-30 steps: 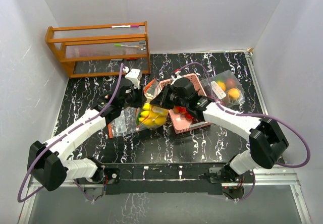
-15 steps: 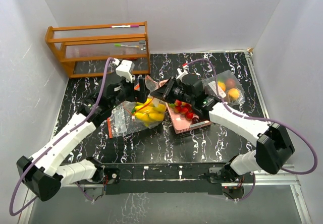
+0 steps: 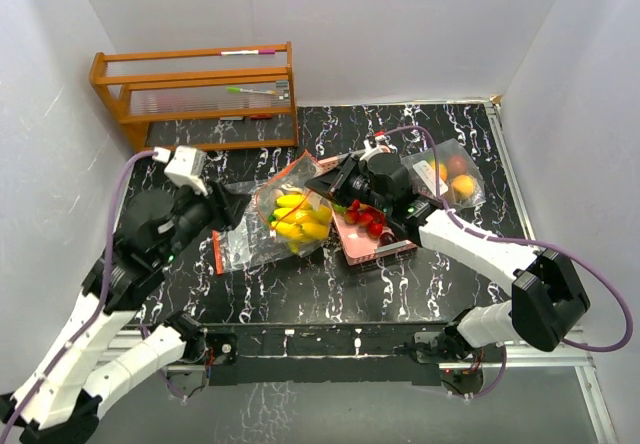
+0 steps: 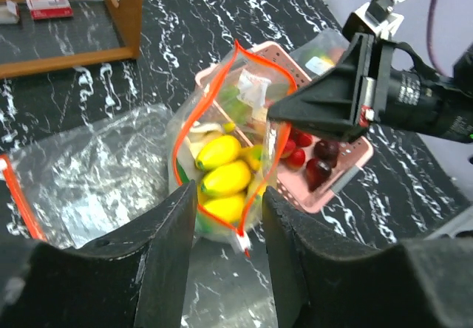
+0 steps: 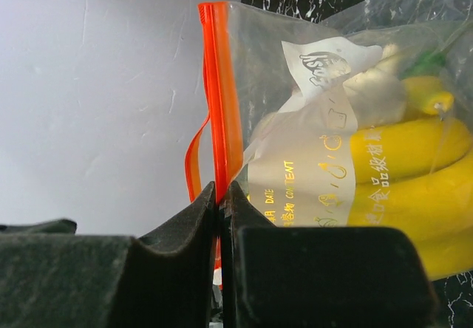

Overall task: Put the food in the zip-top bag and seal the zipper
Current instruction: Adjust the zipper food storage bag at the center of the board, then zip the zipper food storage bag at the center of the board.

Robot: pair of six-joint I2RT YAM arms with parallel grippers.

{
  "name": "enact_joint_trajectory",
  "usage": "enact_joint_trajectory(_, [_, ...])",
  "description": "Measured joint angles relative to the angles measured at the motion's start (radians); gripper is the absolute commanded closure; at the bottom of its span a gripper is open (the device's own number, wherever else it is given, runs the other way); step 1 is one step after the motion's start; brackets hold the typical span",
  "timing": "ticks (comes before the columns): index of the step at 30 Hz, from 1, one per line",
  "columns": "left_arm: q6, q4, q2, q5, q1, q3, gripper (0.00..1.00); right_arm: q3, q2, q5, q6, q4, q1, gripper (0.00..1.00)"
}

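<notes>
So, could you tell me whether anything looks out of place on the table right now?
Nothing spilled or damaged. The zip-top bag gapes unsealed, pinched only at its orange zipper edge by the right gripper, while red berries sit outside on the pink tray.

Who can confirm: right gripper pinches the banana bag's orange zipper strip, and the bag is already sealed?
Not sealed. The left wrist view shows the zip-top bag's mouth gaping open above the bananas. The rest holds: the right gripper is shut on the orange zipper strip.
</notes>
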Motion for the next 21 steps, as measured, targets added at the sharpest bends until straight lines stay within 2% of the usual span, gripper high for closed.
enact_joint_trajectory(4, [-0.083,-0.005,-0.141,0.029,0.0,-0.103,0.61,-0.017,-0.003,0.021,0.028,0.034,0.0,0.92])
enact_joint_trajectory(6, [-0.132,-0.005,-0.18,0.048,0.0,-0.172,0.56,-0.019,-0.003,0.029,0.034,0.04,0.0,0.92])
enact_joint_trajectory(13, [-0.235,0.019,-0.178,0.105,0.0,-0.325,0.5,-0.019,-0.003,0.064,0.054,0.076,-0.001,0.92])
enact_joint_trajectory(17, [-0.272,0.098,-0.175,0.137,0.0,-0.369,0.51,-0.019,-0.003,0.077,0.063,0.099,-0.001,0.92])
enact_joint_trajectory(21, [-0.31,0.187,-0.249,0.126,0.0,-0.473,0.49,-0.023,-0.003,0.089,0.071,0.118,-0.001,0.92])
